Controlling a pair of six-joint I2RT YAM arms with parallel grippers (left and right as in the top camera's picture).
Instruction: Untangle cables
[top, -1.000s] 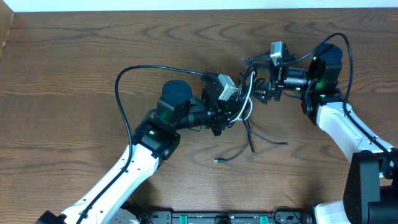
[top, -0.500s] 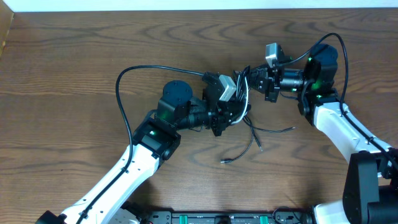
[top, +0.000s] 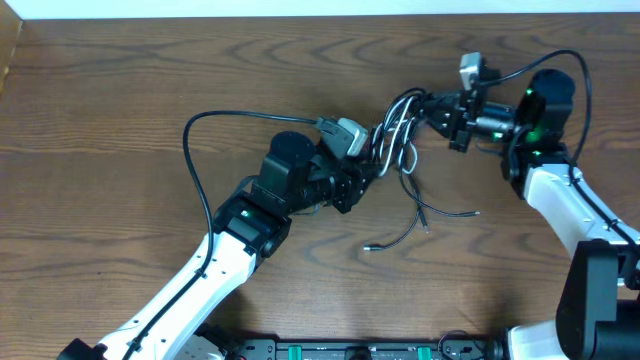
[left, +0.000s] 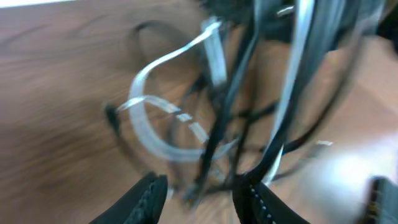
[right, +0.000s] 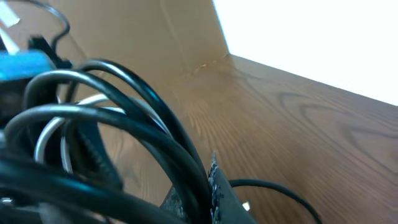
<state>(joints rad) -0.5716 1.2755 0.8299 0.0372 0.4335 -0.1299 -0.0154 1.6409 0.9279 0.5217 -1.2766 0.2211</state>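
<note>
The cables (top: 397, 140) form a tangled bunch of thin black cords and one white cord (top: 408, 152), lifted between my two grippers at the table's middle. Loose ends (top: 440, 212) trail onto the wood below. My right gripper (top: 427, 108) is shut on several black strands (right: 186, 155) at the bunch's right side, pinched against its finger (right: 227, 199). My left gripper (top: 367, 174) sits at the bunch's lower left. In the left wrist view its jaws stand apart (left: 202, 202), with the blurred white loop (left: 155, 140) and black cords just ahead of them.
The left arm's thick black cable (top: 195, 130) arcs over the wooden table (top: 120, 100) on the left. A white strip (top: 300, 8) runs along the far edge. A brown cardboard wall (right: 186, 37) shows in the right wrist view.
My right gripper has shut on the bunch and pulled it up and to the right. My left gripper has opened and let go. The loose ends have slid right.
</note>
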